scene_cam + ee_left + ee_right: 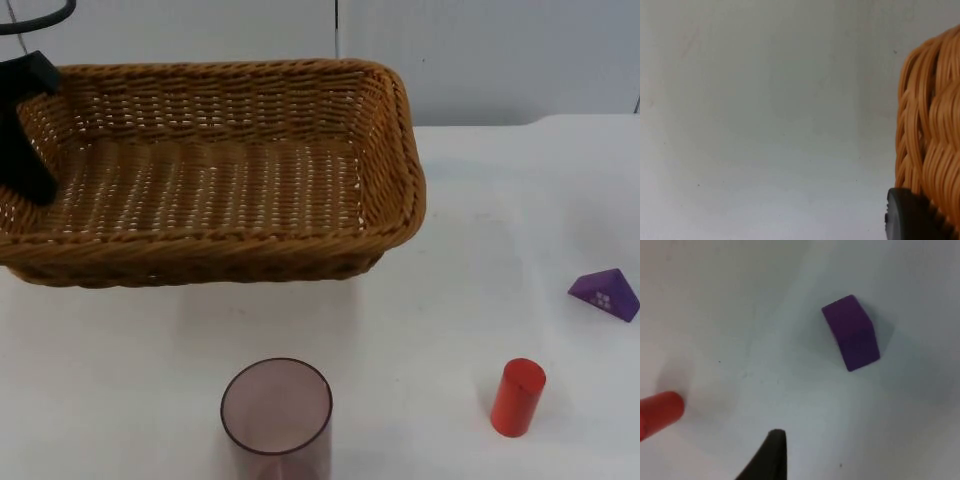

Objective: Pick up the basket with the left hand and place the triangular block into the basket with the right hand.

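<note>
Wicker basket (215,175) is held up above the table's (430,330) rear left, toward the grey partition wall (480,50), with the left gripper (25,130) clamped on its left rim; in the left wrist view a black fingertip (912,217) presses against the woven wall (932,125). The purple triangular block (606,293) lies near the table's right edge, well apart from the basket. A red cylinder (518,397) stands just in front of it, and a translucent dark cup (277,415) stands at the front edge. The right gripper hovers above the block (851,333); one fingertip (771,455) shows, so I cannot tell its opening.
</note>
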`<act>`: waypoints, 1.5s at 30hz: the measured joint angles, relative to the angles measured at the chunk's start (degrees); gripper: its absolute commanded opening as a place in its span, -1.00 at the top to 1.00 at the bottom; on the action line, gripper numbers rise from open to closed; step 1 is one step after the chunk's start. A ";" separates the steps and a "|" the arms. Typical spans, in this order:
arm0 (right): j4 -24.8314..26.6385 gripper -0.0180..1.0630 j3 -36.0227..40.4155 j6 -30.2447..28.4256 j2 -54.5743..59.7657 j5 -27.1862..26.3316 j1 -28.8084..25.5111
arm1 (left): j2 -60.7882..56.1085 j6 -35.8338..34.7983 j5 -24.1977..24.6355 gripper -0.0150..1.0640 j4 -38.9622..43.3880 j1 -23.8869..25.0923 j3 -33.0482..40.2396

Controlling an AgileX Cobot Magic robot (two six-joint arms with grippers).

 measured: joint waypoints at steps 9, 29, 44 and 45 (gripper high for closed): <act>-6.83 -0.86 -6.10 -1.12 11.62 -6.88 7.37 | 0.00 0.00 0.00 0.98 0.00 0.00 0.00; -9.97 -0.03 -9.13 -2.40 25.73 -12.30 7.37 | 0.00 0.00 0.23 0.98 0.12 0.00 0.00; -10.35 0.97 -10.37 -2.62 18.03 -4.89 7.37 | 0.00 0.00 0.23 0.98 0.12 0.00 0.00; -10.35 0.97 -11.11 -2.62 15.67 -2.44 7.37 | 0.00 0.00 0.23 0.98 0.12 0.00 0.00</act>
